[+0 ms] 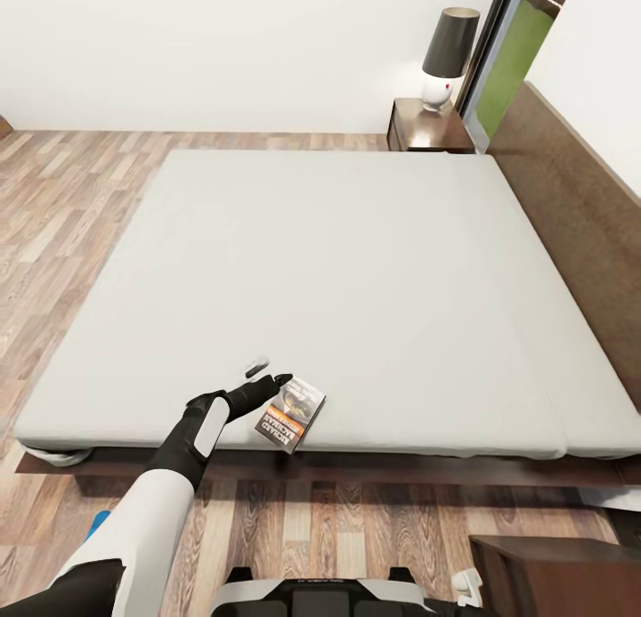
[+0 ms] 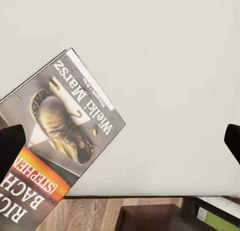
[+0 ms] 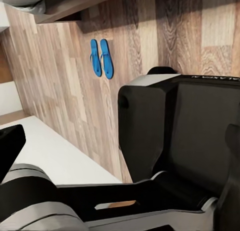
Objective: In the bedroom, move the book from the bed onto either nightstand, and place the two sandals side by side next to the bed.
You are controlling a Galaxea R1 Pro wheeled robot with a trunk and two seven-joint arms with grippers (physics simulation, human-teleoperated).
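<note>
While my left arm reaches fwd over the near edge of the bed (image 1: pixel 356 270), my left claw (image 1: pixel 267 378) hangs just above the mattress w/ its fingers spread apart and nothing between them. In the left wrist view the two dark fingertips (image 2: pixel 10 143) sit at opposite edges of the frame, wide apart, pale mattress between.

The book (image 1: pixel 291 413) lies flat on the mattress right at the near edge, just beside the claw on its right. From the head view I can't tell if a fingertip touches it. Cover faces up: grey picture, orange band, white lettering. In the left wrist view it sits skewed by one fingertip.

My right claw (image 3: pixel 120 141) points down at my own dark base and the wood floor (image 3: pixel 60 66). Its two dark tips show at opposite edges of the right wrist view, spread, gripping nothing.

Both sandals (image 3: pixel 102 57) lie on the floor in the right wrist view, side by side, touching or nearly so, near the bed's frame corner. In the head view a bit of blue peeks out behind my left arm, by the bed's near left corner.

A nightstand (image 1: pixel 556 572) corner shows at near right, by my base. Farther off, past the bed's far edge, a second nightstand (image 1: pixel 427 129) stands by the headboard (image 1: pixel 579 216) w/ a lamp (image 1: pixel 445 58) on top. Behind it, the window (image 1: pixel 512 52) and white wall.
</note>
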